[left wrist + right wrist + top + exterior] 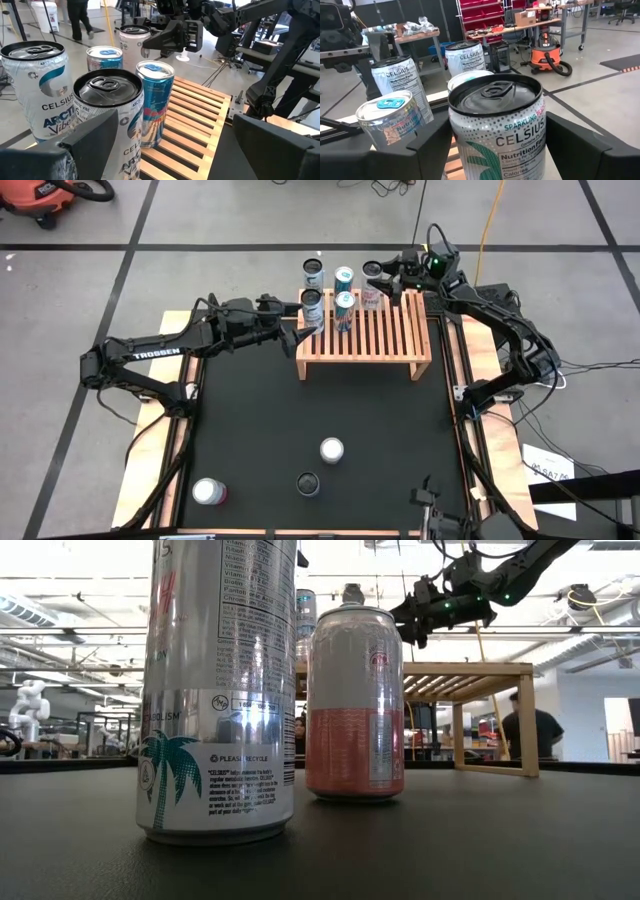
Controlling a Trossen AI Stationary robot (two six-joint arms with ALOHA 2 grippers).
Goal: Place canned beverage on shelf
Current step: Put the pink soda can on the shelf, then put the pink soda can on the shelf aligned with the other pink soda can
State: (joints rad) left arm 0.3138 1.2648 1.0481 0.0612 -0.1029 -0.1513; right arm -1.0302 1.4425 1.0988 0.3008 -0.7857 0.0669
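Placing step under way: a Celsius can (496, 127) is bracketed on the shelf (375, 332) by the part-open right tool (374, 273), contact unclear, so release and retreat are called for; left tool (297, 338) wide open, empty, beside the shelf's left cans.

The shelf (365, 340) stands at the worktop's (250, 420) far edge. Five cans (343, 300) cluster at the shelf's far left corner. Three more cans (308, 483) stand near the worktop's near edge, two of them close together.
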